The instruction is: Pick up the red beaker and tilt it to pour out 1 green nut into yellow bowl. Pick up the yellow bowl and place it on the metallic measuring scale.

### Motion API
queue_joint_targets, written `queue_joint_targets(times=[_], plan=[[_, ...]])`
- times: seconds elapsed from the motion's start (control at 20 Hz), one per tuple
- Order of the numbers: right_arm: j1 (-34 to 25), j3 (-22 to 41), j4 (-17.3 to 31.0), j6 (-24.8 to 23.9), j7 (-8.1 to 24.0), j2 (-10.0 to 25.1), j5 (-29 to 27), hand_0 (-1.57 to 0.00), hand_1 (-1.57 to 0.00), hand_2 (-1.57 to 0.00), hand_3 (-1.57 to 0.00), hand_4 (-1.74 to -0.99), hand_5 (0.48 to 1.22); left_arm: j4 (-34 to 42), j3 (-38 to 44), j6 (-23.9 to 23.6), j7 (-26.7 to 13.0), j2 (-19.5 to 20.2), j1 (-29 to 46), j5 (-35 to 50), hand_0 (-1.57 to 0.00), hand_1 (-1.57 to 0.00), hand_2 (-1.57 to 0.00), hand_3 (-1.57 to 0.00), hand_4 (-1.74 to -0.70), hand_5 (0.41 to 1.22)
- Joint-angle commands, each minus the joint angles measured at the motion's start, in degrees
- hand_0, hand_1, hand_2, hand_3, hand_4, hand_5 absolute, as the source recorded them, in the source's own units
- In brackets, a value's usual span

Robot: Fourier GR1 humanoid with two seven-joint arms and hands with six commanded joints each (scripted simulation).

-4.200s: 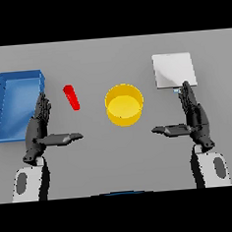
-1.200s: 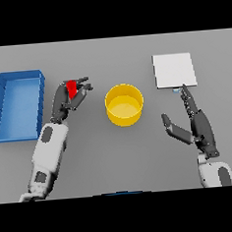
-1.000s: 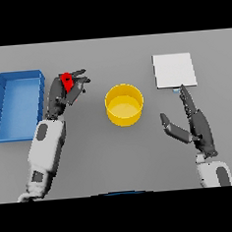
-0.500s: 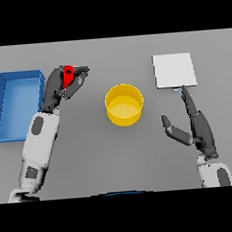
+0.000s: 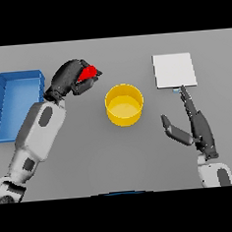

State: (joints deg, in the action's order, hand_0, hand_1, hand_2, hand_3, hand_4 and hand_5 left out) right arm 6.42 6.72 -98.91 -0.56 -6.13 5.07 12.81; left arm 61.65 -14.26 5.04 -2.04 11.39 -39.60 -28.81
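Grey table (image 5: 91, 154): left hand (image 5: 68, 81) curled round red beaker (image 5: 88, 72), held up left of yellow bowl (image 5: 124, 104); likely light, rigid, slippery — grip mid-body; right hand (image 5: 195, 126) spread, idle near scale (image 5: 173, 70).

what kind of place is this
Probably a lab-style test bench: a plain grey table with a metallic measuring scale, a red beaker in the left hand, and a blue tray.

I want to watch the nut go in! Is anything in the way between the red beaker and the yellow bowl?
No, nothing visible. The left hand holds the red beaker up and to the left of the yellow bowl, with only bare grey table between them.
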Motion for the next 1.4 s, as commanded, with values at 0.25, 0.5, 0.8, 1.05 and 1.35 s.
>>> queue_joint_targets(times=[0.25,0.5,0.8,1.05,1.35], plan=[[-0.5,-0.3,-0.3,0.3,1.4,-0.5,-1.1,0.0,0.0,0.0,0.0,-1.182,0.674,-3.0,-10.5,4.0,-3.4,2.2,-7.0,-13.7,-1.57,-1.57,-1.57,-1.57,-1.74,1.191],[0.2,0.0,-0.6,0.4,2.1,-1.5,-1.7,0.0,0.0,0.0,0.0,-1.195,0.671,-6.5,-17.6,10.6,-2.4,3.4,-12.8,-21.8,-1.57,-1.57,-1.57,-1.38,-1.71,1.211],[-0.3,-1.2,0.2,0.4,2.4,-1.9,-3.6,0.0,0.0,0.0,0.0,-1.22,0.624,-10.2,-25.5,15.5,2.6,2.8,-18.9,-29.3,-1.57,-1.57,-1.57,-1.39,-1.72,1.218],[0.6,-0.3,0.3,-1.2,0.0,-2.5,-1.1,0.0,0.0,0.0,0.0,-1.205,0.584,-13.0,-31.4,16.2,7.0,2.8,-23.0,-34.8,-1.57,-1.57,-1.57,-1.51,-1.73,1.22],[0.5,0.0,-0.2,-1.2,0.1,-2.9,-1.1,0.0,0.0,0.0,0.0,-1.148,0.566,-13.8,-39.0,16.0,10.6,3.6,-27.1,-42.0,-1.57,-1.57,-1.57,-1.56,-1.74,1.221]])
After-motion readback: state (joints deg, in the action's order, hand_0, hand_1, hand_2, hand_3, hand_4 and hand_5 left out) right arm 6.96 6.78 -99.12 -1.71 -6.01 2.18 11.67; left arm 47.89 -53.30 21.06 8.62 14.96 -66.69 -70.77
